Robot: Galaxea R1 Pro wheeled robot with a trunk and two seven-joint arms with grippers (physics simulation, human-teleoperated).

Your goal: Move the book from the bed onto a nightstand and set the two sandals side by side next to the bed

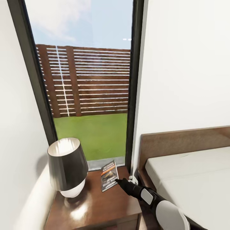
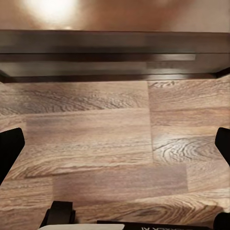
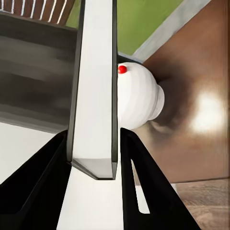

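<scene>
Right gripper clamped on book

Book, dark orange-banded cover, tilted over nightstand, beside bed.

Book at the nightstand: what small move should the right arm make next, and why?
Probably lower it a little, then open the fingers. The right gripper is shut on the book, which is over the nightstand beside the lamp. Whether it already rests on the top is unclear.
</scene>
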